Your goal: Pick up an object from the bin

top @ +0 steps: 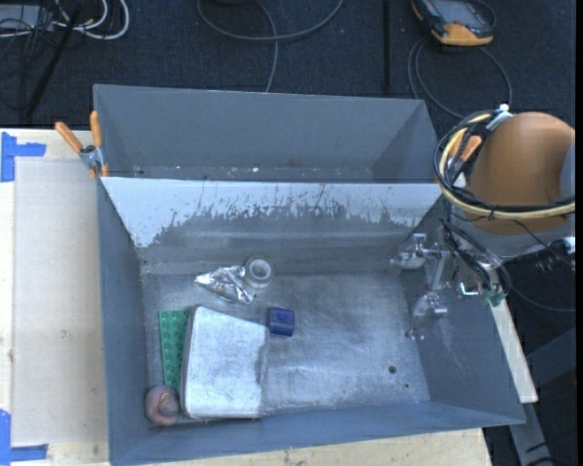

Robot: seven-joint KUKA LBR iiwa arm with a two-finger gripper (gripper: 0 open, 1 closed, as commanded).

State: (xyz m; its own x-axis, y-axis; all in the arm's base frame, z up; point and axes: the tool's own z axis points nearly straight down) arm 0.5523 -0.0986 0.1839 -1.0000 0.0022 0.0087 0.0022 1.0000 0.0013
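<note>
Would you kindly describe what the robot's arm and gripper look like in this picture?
The wrist wears a rounded orange-brown cover, ringed by looped black, white and yellow cables. Below it sits a small cluster of dark parts and wiring, ending in a slim gripper of bare silver metal.

Small blue block (281, 320), lying flat, just beside white pad (223, 362)

A green studded plate (174, 343) at the front left of the bin (272, 134) lies partly hidden under a white pad (223, 362), its right side out of sight. A crumpled silvery scrap (223, 282) near the middle is too small to identify. The gripper (420, 309) joins the arm somewhere behind the orange cover (520, 168).
</note>
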